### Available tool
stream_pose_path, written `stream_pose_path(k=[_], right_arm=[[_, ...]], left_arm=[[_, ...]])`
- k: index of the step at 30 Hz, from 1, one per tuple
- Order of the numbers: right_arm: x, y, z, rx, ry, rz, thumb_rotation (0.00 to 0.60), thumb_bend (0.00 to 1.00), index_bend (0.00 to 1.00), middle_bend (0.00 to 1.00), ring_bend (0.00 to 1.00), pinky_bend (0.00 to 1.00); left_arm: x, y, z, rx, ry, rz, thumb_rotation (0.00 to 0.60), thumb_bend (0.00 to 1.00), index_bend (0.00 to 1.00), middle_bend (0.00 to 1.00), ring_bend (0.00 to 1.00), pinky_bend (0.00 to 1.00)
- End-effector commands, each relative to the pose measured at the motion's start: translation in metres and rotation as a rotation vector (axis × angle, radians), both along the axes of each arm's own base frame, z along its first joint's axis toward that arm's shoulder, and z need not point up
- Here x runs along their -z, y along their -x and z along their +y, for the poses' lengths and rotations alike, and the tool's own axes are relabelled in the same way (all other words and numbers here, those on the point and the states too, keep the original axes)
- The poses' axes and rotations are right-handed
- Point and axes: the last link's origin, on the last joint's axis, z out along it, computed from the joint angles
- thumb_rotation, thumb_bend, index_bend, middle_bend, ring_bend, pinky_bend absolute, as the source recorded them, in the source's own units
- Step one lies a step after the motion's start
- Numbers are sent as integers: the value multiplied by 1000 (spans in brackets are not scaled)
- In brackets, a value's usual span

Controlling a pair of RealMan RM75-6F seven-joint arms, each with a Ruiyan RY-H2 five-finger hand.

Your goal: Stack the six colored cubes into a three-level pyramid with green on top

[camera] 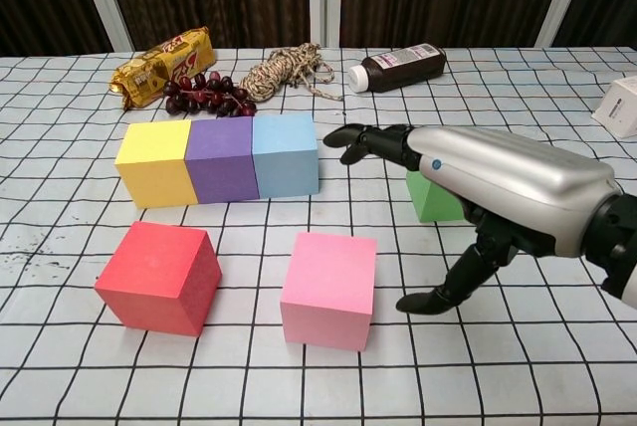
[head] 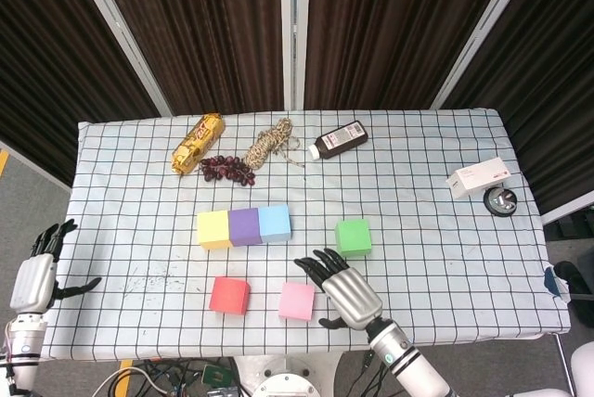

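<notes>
The right hand (camera: 498, 182) is wide open and holds nothing. It hovers just beside the pink cube (camera: 329, 289). The green cube (head: 353, 236) sits behind it. The left hand (head: 35, 278) is open too, off the table (head: 445, 258).

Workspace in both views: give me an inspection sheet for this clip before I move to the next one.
Surface: table with white black-grid cloth, faint smudges near the front left.
Job's things: yellow cube, purple cube and light blue cube in a touching row; red cube, pink cube and green cube standing apart, unstacked.
Clutter: snack packet, dark grapes, coiled rope, brown bottle lying down, white box, small round object.
Hands: right hand open beside the pink cube; left hand open, off the table's left edge.
Cables: some below the front edge.
Surroundings: dark curtains.
</notes>
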Motion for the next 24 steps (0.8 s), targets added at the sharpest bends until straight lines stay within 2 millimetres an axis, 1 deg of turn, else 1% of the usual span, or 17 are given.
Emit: stream_pose_path(k=[1,5,11,20,22,24], right_arm=[[5,2,2,9,-2,4,600,41,0,102,0,0],[15,3,4,29,-9,4,600,41,0,102,0,0],[24,-5,3,52,4,-13,600,39,0,105,0,0],[40,-14,0,69,-32,3,600,32,0,108,0,0],[42,-15,1,72,-38,3,600,26,0,114,0,0],[44,-15,1,72,-36,4,600,32,0,140,0,0]], left_arm=[[0,1,0,-1,2,-1,600,0,28,137,0,20],[-1,3,-1,-4,0,-6,600,0,28,137,0,21],[-1,5,-2,-7,-2,-8,600,0,28,137,0,21],[-3,9,-3,-14,-10,-9,600,0,28,137,0,21],[-3,10,-4,-15,-11,-11,600,0,28,137,0,21],[-4,10,-4,-14,-13,-12,600,0,28,137,0,21]])
